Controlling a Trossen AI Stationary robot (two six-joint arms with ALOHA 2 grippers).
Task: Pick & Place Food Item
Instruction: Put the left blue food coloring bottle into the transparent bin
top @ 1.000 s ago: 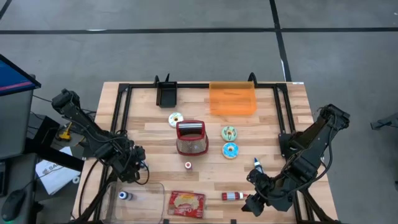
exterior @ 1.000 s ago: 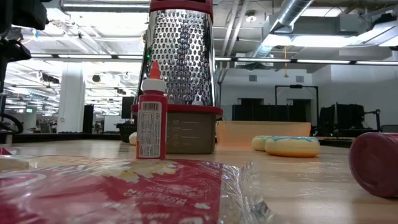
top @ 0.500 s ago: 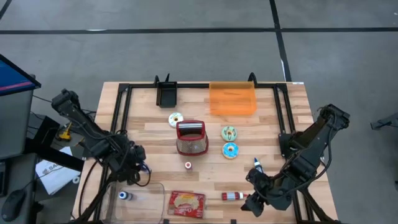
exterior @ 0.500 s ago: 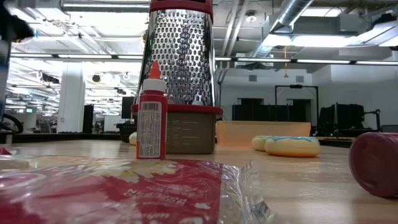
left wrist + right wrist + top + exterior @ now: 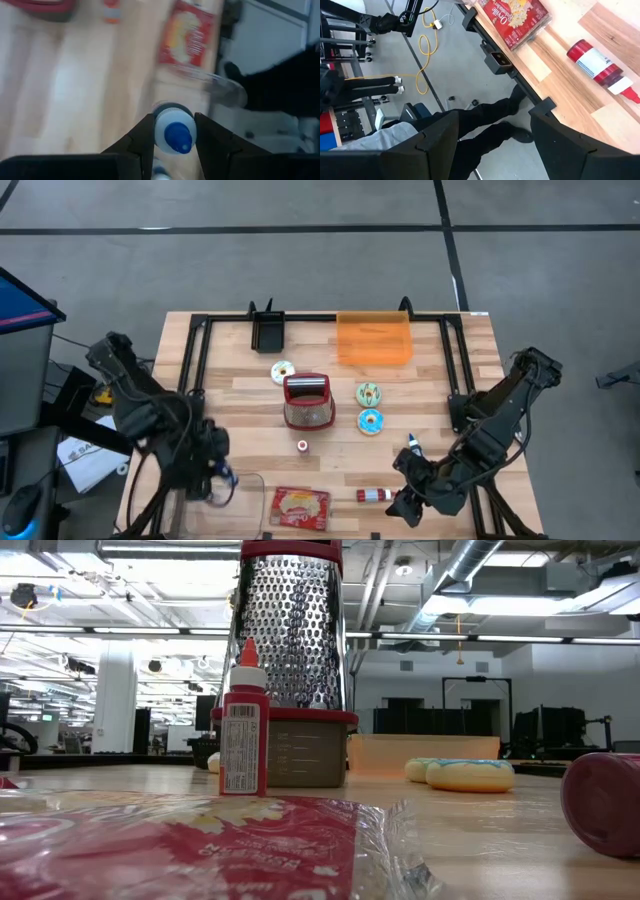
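Blue-capped, the bottle (image 5: 173, 134) sits pinched between the left gripper's (image 5: 173, 137) fingers, over the clear tray (image 5: 245, 485) at the table's (image 5: 450, 370) near-left corner; carrying looks under way, and the next move calls for a clear drop spot; the right gripper (image 5: 405, 505) waits spread by the near edge, beside a red bottle (image 5: 374, 495); wood planks, open workshop behind.

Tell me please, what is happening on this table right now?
The left pincer is closed around a small bottle with a blue cap, over the clear container at the table's front left corner. The right pincer is open and empty at the front right edge, beside the red bottle lying flat. Grater, donuts and popcorn packet sit untouched.
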